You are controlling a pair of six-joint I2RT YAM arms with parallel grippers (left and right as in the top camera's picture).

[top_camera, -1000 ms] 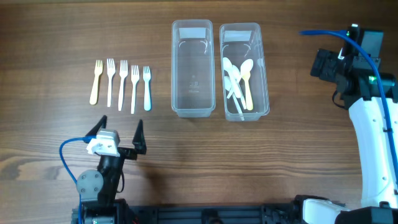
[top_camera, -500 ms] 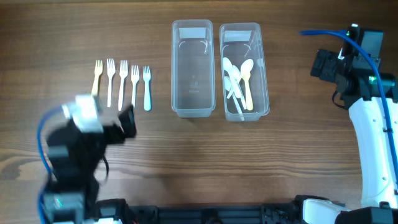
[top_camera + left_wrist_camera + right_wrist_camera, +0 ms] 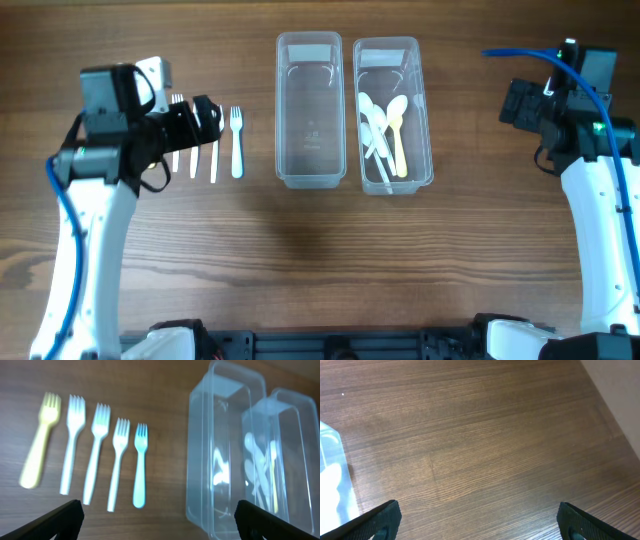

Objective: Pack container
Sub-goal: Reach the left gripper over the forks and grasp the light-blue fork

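The left hand (image 3: 205, 120) is no longer down at the near edge of the counter (image 3: 330, 270); it now hangs over the row of five forks (image 3: 100, 455), hiding the leftmost ones in the overhead view, its jaws wide and empty. The right hand (image 3: 479, 519) is where it was, off to the far right over bare wood, equally wide and holding nothing. By my reading, the reach for a fork is beginning and packing of the forks is not yet started. They lie side by side, tines away from the robot, just left of the empty container (image 3: 310, 180). The second container (image 3: 427, 110) touches or nearly touches it and already holds the spoons (image 3: 385, 125). The counter is dark brown wood grain, otherwise bare. Beyond its right edge runs a pale strip (image 3: 620, 390), floor or wall, I cannot tell.
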